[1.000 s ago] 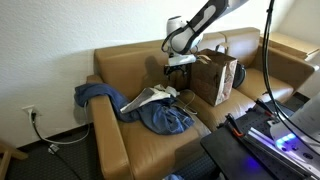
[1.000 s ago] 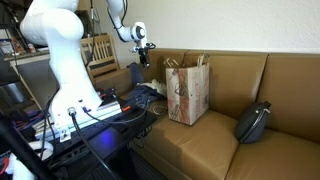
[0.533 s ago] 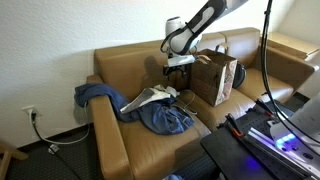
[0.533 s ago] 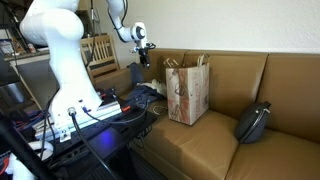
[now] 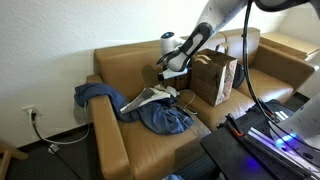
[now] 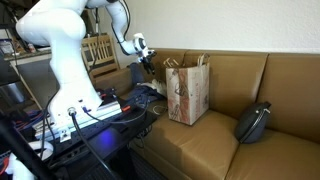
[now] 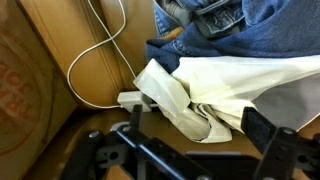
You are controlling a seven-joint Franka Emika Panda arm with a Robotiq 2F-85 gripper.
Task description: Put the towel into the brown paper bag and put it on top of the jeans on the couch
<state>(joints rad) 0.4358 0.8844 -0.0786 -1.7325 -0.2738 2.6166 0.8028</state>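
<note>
Shows the arm (image 5: pixel 205 25) sweeping down from the upper right in an exterior view, bent at the wrist so that the tool (image 5: pixel 170 72) points downward in front of the couch backrest. Places the tool just beside the brown paper bag (image 5: pixel 215 78), and above the white towel (image 5: pixel 150 98) and the blue jeans (image 5: pixel 165 118). Gives the pose from the opposite end in an exterior view: tool (image 6: pixel 148 62) low beyond the bag (image 6: pixel 188 90), which stands upright, handles up, on the worktop (image 6: pixel 200 145), here the tan couch seat. Looks straight down in the wrist view: tool (image 7: pixel 200 150) open and empty, dark fingers (image 7: pixel 125 150) spread wide along the lower edge. Finds the towel (image 7: pixel 230 90) crumpled beneath and beyond them, lying partly on the jeans (image 7: pixel 250 25) and outside the bag (image 7: pixel 30 90). Marks a thin white cable (image 7: pixel 100 50) looping over the tan cushion beside the bag. Includes a dark rounded object (image 6: pixel 252 122) well apart on the far cushion.
</note>
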